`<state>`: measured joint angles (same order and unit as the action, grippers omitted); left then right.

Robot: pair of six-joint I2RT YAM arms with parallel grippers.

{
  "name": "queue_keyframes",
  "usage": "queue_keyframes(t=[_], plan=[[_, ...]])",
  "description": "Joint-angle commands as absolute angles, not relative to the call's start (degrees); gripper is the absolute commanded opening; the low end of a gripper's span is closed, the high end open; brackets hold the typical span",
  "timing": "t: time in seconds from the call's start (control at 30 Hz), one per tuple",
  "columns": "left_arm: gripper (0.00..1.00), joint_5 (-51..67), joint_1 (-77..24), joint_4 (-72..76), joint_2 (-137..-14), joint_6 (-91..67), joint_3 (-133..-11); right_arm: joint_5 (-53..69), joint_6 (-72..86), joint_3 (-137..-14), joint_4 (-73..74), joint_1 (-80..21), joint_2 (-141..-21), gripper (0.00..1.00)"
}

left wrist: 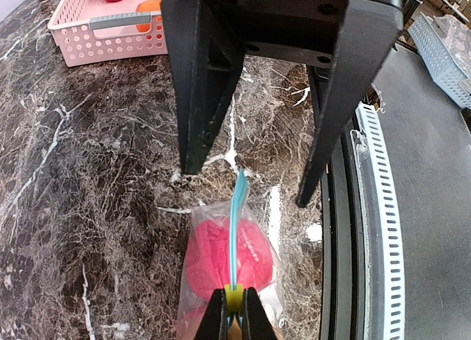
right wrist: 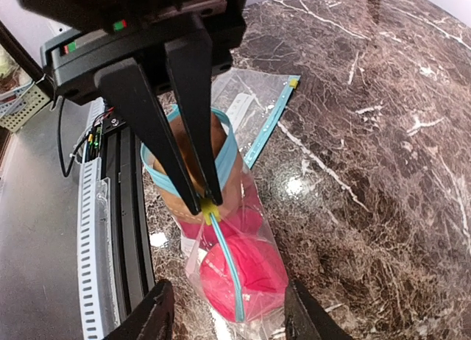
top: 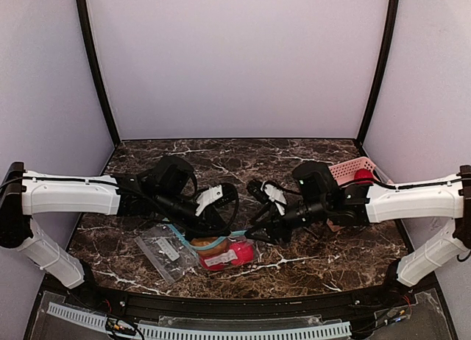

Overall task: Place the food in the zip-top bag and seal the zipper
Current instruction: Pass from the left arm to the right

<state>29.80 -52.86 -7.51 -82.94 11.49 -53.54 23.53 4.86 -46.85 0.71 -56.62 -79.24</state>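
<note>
Two bags lay before you: on the left an empty spare (top: 165,248), flat, and beside it the bag (right wrist: 246,274) holding red fruit (left wrist: 221,259). Your left claw (left wrist: 234,314) was pinched tight on the zipper (left wrist: 235,222) at its yellow tab (right wrist: 210,206). Further right, your right claw (left wrist: 246,184) stood wide, straddling the zipper's far end and holding nothing. The film looked thin, limp and slippery, sagging round the fruit; I'd judge the stiffer zipper the only sound place to grip. Rightmost sat the basket (top: 353,167), with fruit in it.
</note>
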Motion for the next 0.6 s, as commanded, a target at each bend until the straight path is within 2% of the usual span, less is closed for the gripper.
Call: queue_keyframes(t=[0.0,0.1,0.27,0.5,0.57], plan=[[0.01,31.6,-52.7,-8.9,-81.9,10.7,-52.7,25.9,4.9,-49.8,0.4,-56.6,-80.8,0.53],[0.01,31.9,-52.7,-8.8,-82.0,10.6,-52.7,26.6,4.6,-50.5,0.3,-56.8,-82.7,0.58],[0.01,31.8,-52.7,-8.7,-82.3,10.3,-52.8,28.0,4.1,-52.0,0.3,-56.9,-85.6,0.59],[0.01,31.9,-52.7,-8.6,-82.6,10.0,-52.9,29.1,3.8,-53.3,-1.2,-57.0,-88.2,0.42],[0.01,31.9,-52.7,-8.6,-82.6,9.9,-52.9,29.3,3.8,-53.5,-1.6,-57.1,-88.7,0.40]])
